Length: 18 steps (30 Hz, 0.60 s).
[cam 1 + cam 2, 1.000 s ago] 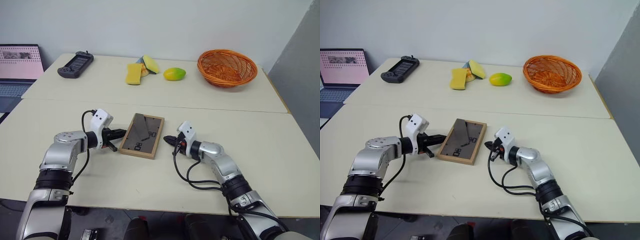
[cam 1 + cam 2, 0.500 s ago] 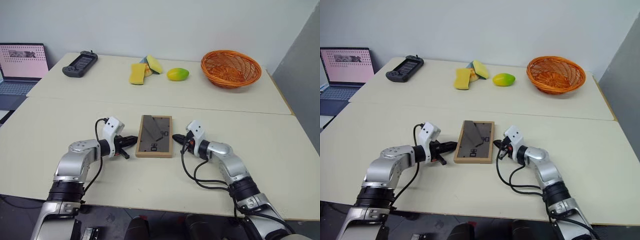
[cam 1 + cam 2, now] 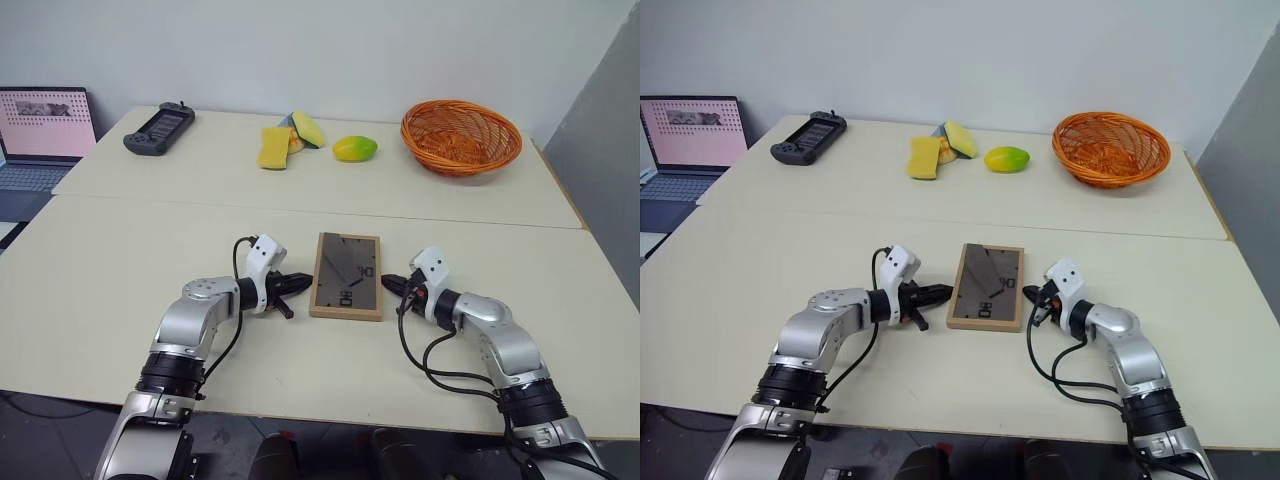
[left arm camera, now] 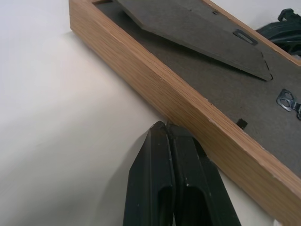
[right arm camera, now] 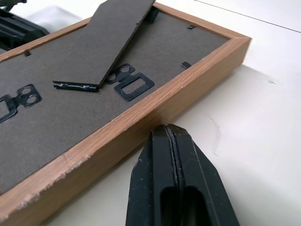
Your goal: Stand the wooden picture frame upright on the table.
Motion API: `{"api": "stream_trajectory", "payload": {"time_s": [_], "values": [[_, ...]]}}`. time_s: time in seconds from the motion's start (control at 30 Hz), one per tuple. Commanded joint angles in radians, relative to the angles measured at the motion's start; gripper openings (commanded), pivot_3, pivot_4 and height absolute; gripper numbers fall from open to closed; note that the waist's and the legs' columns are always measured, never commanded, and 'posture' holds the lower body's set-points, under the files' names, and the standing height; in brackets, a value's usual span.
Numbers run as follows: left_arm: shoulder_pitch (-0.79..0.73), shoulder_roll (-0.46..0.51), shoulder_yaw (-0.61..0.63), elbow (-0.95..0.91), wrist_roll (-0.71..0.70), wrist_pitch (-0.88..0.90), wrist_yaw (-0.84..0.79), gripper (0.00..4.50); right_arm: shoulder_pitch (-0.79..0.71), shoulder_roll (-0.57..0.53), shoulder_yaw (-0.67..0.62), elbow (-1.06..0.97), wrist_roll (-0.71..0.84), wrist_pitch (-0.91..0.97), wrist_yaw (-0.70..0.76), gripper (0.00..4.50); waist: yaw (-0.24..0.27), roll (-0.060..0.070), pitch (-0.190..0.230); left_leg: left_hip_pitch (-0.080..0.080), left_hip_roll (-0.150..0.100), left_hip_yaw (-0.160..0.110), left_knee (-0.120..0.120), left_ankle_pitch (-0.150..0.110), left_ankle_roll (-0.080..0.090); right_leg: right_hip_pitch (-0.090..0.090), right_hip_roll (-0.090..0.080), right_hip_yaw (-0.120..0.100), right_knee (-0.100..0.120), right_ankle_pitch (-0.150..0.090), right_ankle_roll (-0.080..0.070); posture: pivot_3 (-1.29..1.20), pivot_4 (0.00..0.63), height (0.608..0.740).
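An orange wicker basket (image 3: 461,136), mango (image 3: 355,149), sponges (image 3: 271,147), game controller (image 3: 158,128) and laptop (image 3: 40,135).

The small rectangular light-wood picture frame (image 3: 347,275) lies flat, dark grey-brown back up with its hinged easel stand slightly raised, on the near section of the large cream-beige desk (image 3: 120,270), just before the seam.

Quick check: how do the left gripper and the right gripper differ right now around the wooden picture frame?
The left gripper sits at the wooden picture frame's left long edge, the right gripper at its right. The left points rightward, the right leftward. Both are shut, tips at the frame's sides; the frame lies back-up.
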Motion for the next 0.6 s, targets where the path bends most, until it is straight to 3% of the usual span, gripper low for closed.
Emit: {"api": "stream_trajectory", "payload": {"time_s": [0.03,0.33,0.6], "values": [[0.004,-0.025,-0.042,-0.088,-0.037,0.024,-0.025,0.02,0.007,-0.002,-0.008,-0.079,0.037,0.004,0.015,0.0,0.0,0.0,0.0,0.0,0.0,0.0,0.0,0.0,0.0,0.0,0.0,0.0,0.0,0.0,0.0,0.0,0.15,0.74],[-0.018,0.01,-0.006,-0.093,-0.057,0.045,-0.016,0.02,-0.005,-0.001,-0.007,-0.072,0.041,0.007,0.007,0.0,-0.007,0.0,0.0,0.0,0.0,0.0,0.0,0.0,0.0,0.0,0.0,0.0,0.0,0.0,0.0,0.0,0.15,0.74],[-0.02,0.117,0.034,-0.075,-0.061,0.05,-0.039,0.02,0.002,-0.001,-0.003,-0.057,0.035,-0.007,0.008,0.0,-0.008,0.0,0.0,0.0,0.0,0.0,0.0,0.0,0.0,0.0,0.0,0.0,0.0,0.0,0.0,0.0,0.15,0.74]]}}
